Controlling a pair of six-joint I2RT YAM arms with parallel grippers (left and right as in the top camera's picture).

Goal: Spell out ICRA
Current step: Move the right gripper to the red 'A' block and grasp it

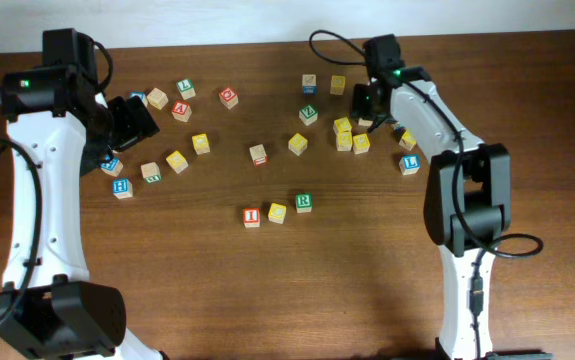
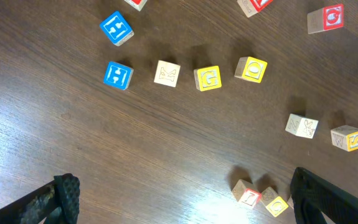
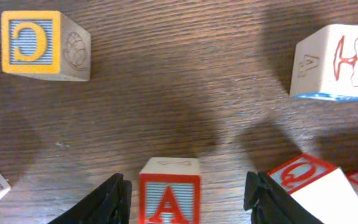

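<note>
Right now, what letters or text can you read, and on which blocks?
"A": red A block, right wrist view.
"C": yellow C block, right wrist view.
"Q": red Q block, right wrist view.
"G": yellow G block, left wrist view.
"O": yellow O block, left wrist view.
"I": red I block, overhead.
"R": green R block, overhead.
Other blocks: too small or blurred to read.

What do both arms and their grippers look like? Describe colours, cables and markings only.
Both the left arm and the right arm have white shells with black joints, each with a small green light. Thin black cables loop off both. The left gripper's fingers are black and textured; the right gripper's fingers are plain black.
</note>
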